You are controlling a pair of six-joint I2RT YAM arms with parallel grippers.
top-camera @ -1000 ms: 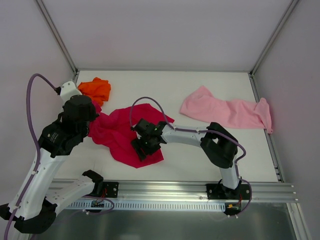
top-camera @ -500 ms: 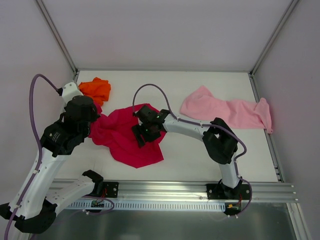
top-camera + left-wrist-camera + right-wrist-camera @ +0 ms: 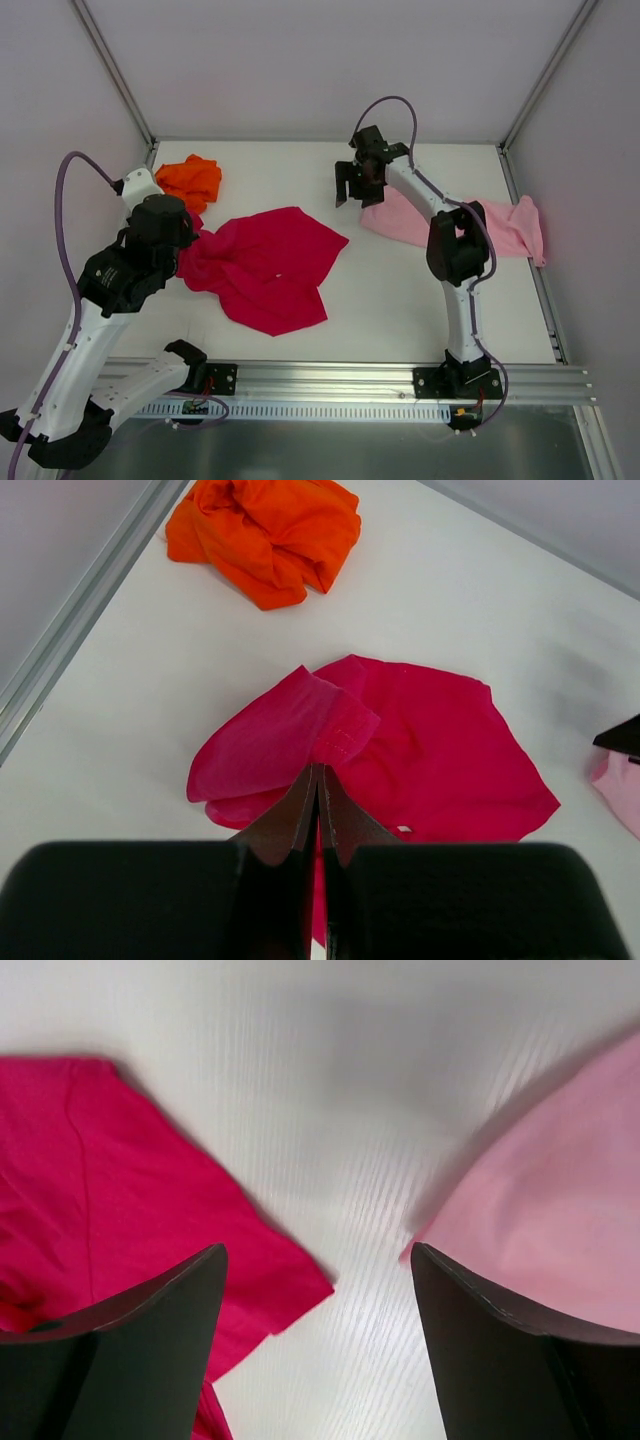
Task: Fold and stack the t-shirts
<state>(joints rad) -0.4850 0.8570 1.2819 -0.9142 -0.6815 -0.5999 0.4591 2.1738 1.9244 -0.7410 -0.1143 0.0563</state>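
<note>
The white worktop [image 3: 400, 300] carries all three t-shirts, none of them folded and none stacked. The crimson t-shirt [image 3: 265, 265] is the widest patch. It lies spread and rumpled left of centre, with one corner reaching toward the near edge and its left side bunched up. The pink t-shirt [image 3: 490, 225] stretches in a long strip along the right side. Its far end lies against the right edge, and the right arm crosses over its middle. The orange t-shirt [image 3: 190, 178] sits crumpled in a small heap in the far left corner, just apart from the crimson one.

The left gripper [image 3: 318, 780] has its jaws pressed together on the raised left edge of the crimson t-shirt, where a fold of cloth runs up into the tips. The right gripper [image 3: 352, 192] hangs above bare worktop between the crimson and pink t-shirts, toward the far edge. Its jaws stand wide apart with nothing between them.
</note>
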